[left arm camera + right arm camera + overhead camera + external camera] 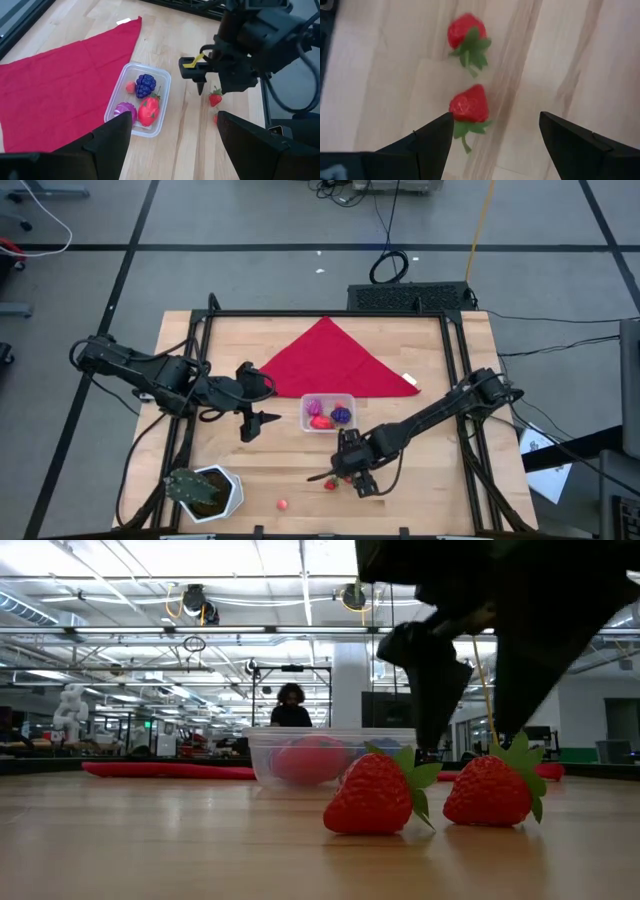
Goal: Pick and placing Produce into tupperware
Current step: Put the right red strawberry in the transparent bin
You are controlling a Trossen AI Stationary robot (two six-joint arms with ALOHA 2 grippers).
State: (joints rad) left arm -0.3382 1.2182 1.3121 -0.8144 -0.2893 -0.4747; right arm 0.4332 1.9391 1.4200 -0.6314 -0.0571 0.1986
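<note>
- The right gripper (492, 145) hangs low over two strawberries (469, 105) on the table (440, 490), fingers spread, holding nothing.
- The tupperware (306, 423) (already holding some fruits) stands beside the red cloth (335, 360).
- The left gripper (262, 423) waits open near the tupperware.

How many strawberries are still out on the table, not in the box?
2. One strawberry lies just ahead of the open right gripper, the other strawberry just beyond it. Others may hide under the arm.

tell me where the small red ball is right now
In the high view the small red ball lies alone on the bare wood near the table's front edge, just right of the white plant pot and left of the right gripper.
</note>
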